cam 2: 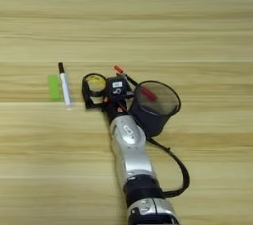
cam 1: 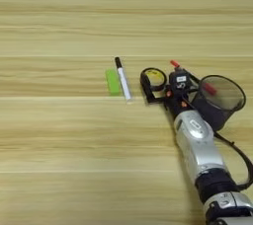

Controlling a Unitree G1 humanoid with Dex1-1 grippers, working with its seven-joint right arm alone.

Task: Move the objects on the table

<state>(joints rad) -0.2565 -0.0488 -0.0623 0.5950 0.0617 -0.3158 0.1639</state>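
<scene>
In the left eye view, the end effector [cam 1: 150, 88] sat at the black tape roll [cam 1: 154, 78]; whether it gripped the roll I could not tell. Left lay the white marker [cam 1: 123, 80] and green block [cam 1: 112, 81].

In the right eye view, the mesh pen cup [cam 2: 154, 106] stood right of the arm on the bench [cam 2: 126, 21], a red-capped pen [cam 2: 124, 75] just beyond.

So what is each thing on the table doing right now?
Green block: lying flat beside the marker.
Marker: lying flat, black cap on, pointing away.
Tape roll: on the table, with the robot's black fingers beside it.
Pen cup: tilted, its open mouth showing.
Red-capped pen: slanted by the cup; whether it rests in the cup cannot be told.
</scene>
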